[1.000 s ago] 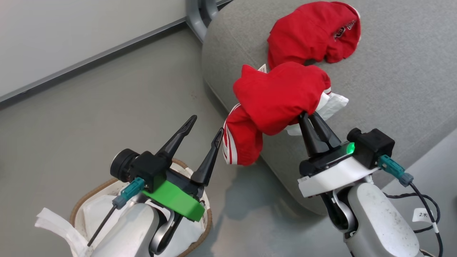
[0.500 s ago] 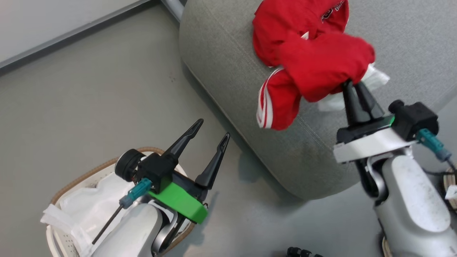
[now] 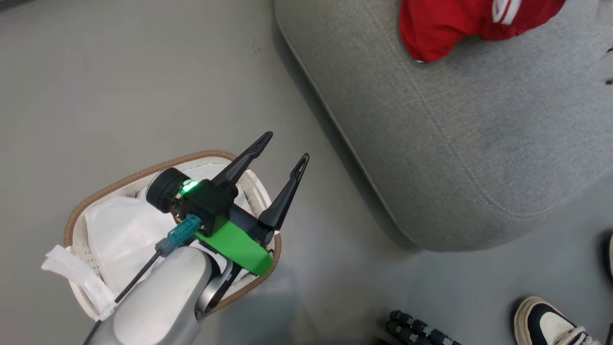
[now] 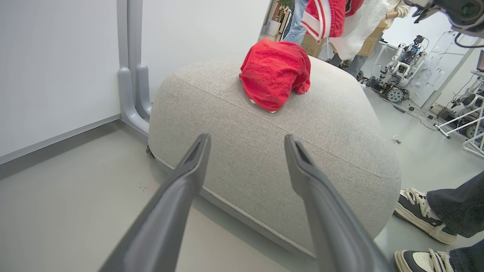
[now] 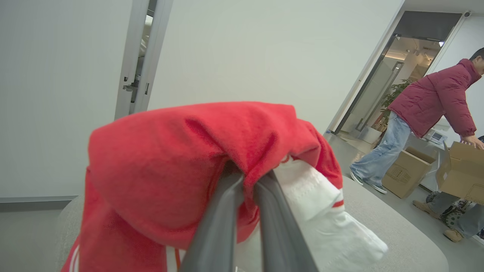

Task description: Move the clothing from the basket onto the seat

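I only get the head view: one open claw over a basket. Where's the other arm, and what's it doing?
Observer: The right gripper is raised over the seat, shut on red clothing.
Visitor: Only red stuff?
Observer: No, a white cloth is caught in the same grip.
Visitor: Anybody further off?
Observer: Yes, a person in a dark red jacket bends over cardboard boxes.
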Robot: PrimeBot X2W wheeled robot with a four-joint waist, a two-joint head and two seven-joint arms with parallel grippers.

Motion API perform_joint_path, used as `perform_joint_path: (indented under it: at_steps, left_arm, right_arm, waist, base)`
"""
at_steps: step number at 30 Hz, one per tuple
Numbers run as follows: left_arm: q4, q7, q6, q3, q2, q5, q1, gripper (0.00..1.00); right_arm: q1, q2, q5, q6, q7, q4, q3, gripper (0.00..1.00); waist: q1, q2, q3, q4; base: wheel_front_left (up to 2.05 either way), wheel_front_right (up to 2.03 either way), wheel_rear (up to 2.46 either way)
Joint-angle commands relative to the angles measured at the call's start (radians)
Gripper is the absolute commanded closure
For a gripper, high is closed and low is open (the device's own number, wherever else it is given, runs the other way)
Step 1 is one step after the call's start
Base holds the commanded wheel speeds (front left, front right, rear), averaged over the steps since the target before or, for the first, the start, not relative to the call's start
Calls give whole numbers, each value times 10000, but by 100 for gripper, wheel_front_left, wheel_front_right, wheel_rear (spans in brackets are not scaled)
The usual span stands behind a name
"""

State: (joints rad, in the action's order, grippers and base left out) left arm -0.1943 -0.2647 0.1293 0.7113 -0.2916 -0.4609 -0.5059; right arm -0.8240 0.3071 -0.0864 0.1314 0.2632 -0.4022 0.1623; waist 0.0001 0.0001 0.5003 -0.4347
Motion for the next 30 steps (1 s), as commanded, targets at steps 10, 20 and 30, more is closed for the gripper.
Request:
perform_joint_path:
  at_steps: [10, 20, 30]
  left_arm:
    - [112, 8, 25, 23, -67, 76, -858, 0]
    - [24, 8, 25, -174, 20, 81, -1019, 0]
    - [-235, 9, 25, -876, 134, 152, -495, 0]
  right_arm:
    - [-1606, 572, 1442, -14, 21, -2117, 2000, 100]
    - [-853, -331, 2105, -14, 19, -2992, 3399, 0]
    - [1172, -1123, 1523, -14, 19, -1518, 3411, 0]
  waist:
    - [-1, -1, 1770, 1605]
    - [-1, -1, 2085, 1767]
    - [-1, -1, 1271, 1632]
  base:
    - [0, 0, 0]
    - [0, 0, 0]
    - [0, 0, 0]
